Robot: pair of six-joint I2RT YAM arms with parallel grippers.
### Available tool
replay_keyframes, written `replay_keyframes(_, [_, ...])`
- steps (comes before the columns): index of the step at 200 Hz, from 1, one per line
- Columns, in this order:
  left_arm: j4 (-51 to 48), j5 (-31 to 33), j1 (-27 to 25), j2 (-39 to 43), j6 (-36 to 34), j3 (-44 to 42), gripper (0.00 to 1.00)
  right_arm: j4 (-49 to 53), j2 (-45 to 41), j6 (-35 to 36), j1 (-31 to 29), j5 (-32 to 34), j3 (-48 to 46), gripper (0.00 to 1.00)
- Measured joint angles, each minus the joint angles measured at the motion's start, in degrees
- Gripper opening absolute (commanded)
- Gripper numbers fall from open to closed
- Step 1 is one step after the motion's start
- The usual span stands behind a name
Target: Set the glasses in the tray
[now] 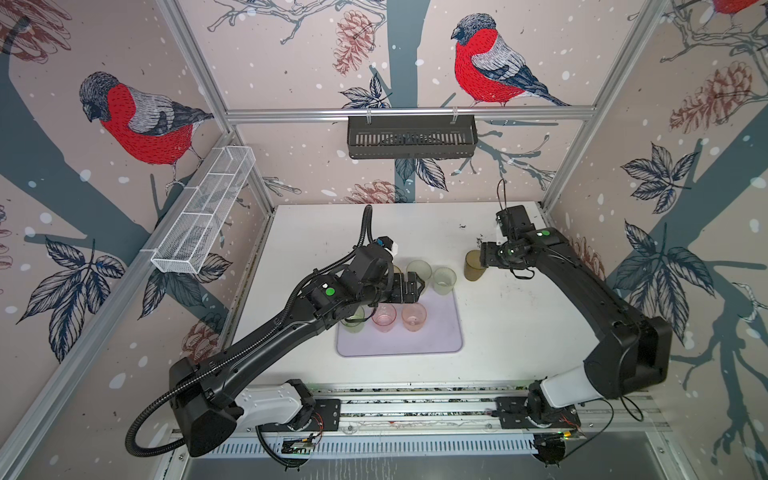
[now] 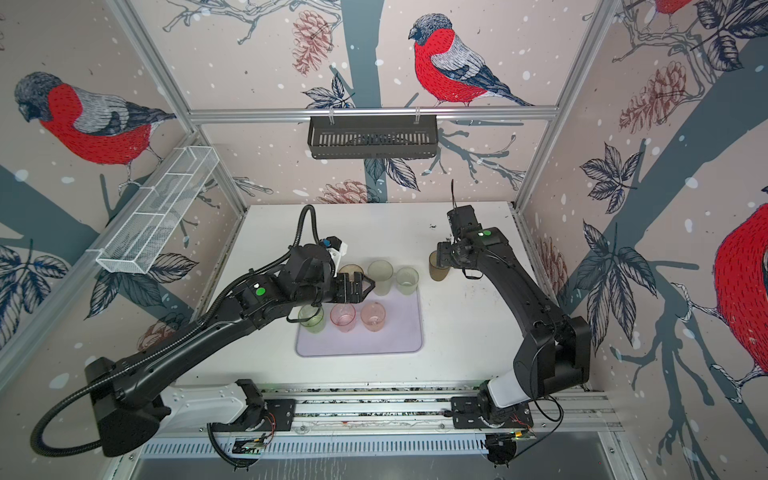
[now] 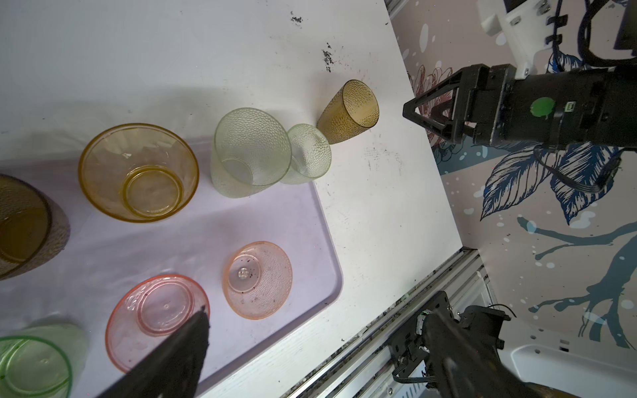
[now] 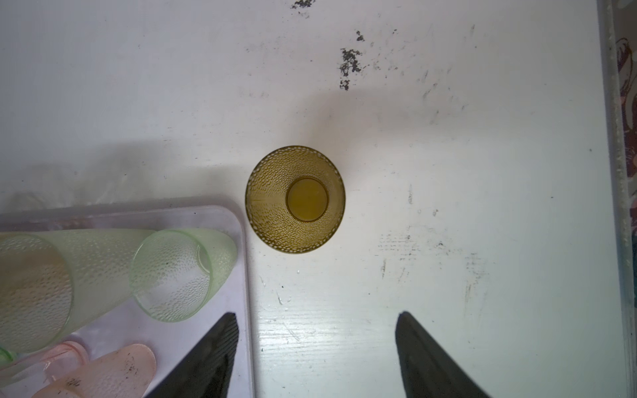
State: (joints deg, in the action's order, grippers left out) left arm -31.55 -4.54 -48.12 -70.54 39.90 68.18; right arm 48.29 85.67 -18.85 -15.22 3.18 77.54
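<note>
Right arm stretched in over the table, right gripper (image 4: 316, 315) jaws spread, empty, near brown glass (image 4: 296, 200); glass upright, dimpled, on table just beside tray (image 4: 239, 282) corner; left gripper (image 1: 419, 286) released, over tray.

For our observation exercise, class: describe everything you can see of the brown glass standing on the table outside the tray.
The brown glass is a translucent olive-brown tumbler with a dimpled wall that tapers to a smaller round base. It stands upright, mouth up, and looks empty. It rests on the white table beside a corner of the lilac tray, outside it. The right hand hangs open near it without touching it.
</note>
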Motion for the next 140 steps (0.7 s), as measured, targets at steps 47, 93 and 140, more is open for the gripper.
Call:
replay_keyframes(47, [1.33, 0.00, -2.78, -3.61, -0.96, 2.60, 0.98, 0.55, 0.37, 2.56, 5.01, -1.33, 0.00, 0.73])
replay_keyframes(93, [2.40, 0.02, -5.33, -6.21, -1.22, 4.28, 0.98, 0.28, 3.41, 4.13, 7.41, -2.78, 1.18, 0.72])
replay_keyframes(140, [2.78, 0.07, -6.93, -9.05, -2.12, 6.91, 0.98, -0.72, 6.97, 5.57, 7.82, -4.07, 2.25, 0.70])
